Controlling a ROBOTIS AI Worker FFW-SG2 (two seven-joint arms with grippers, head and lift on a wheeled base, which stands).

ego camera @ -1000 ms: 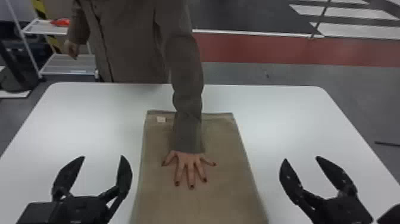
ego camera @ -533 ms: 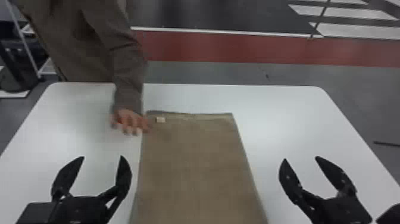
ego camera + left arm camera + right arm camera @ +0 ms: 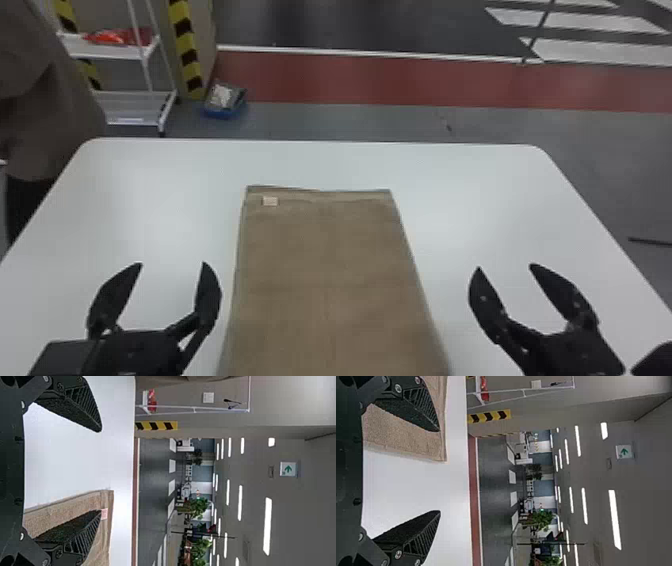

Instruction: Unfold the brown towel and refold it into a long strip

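Observation:
The brown towel [image 3: 325, 280] lies flat in the middle of the table, longer than it is wide, with a small pale tag near its far left corner. To its left is my left gripper [image 3: 172, 264], open and holding nothing. My right gripper [image 3: 504, 267] stands open on the towel's right side. In the left wrist view, one finger of the left gripper [image 3: 101, 470] overlaps the towel [image 3: 104, 534] near the tag. The right wrist view has the right gripper [image 3: 440, 471] with a finger over the edge of the towel [image 3: 399, 431].
The white table [image 3: 500, 210] extends on both sides of the towel and beyond its far edge. Past the table at the left stand a white rack [image 3: 135, 107] and a striped post [image 3: 185, 50], with a blue bin [image 3: 225, 102] on the floor.
A person's hand, earlier pressed on the towel and then at its far left corner, has withdrawn leftward off the table. Both arms and the towel look unmoved.

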